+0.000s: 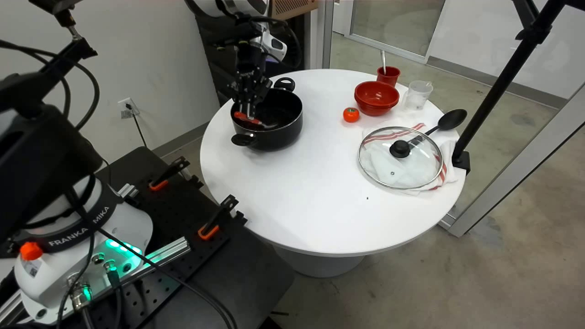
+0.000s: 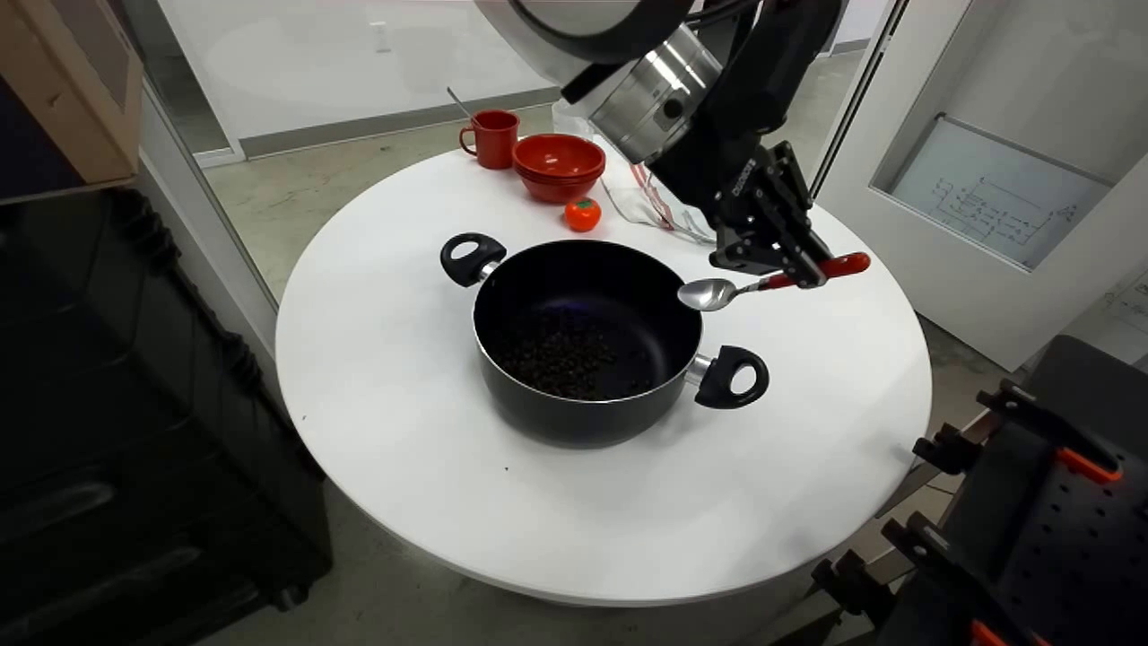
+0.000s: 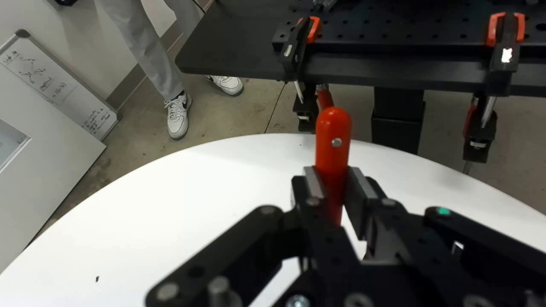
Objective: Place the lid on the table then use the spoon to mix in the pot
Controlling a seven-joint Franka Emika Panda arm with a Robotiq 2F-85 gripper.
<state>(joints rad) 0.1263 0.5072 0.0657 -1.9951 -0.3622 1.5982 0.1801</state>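
The spoon (image 2: 777, 282) is clenched by its red handle (image 3: 332, 149), in jaws parted only by that thickness, near the pot (image 2: 578, 422). On the desk (image 1: 297, 196), well apart from the pot, the lid (image 1: 400, 149) is laid over a cloth (image 1: 450, 171).

Both exterior views share the round white table (image 1: 297, 201), looking down from different sides; wrist cam's way closer, facing out past its edge.
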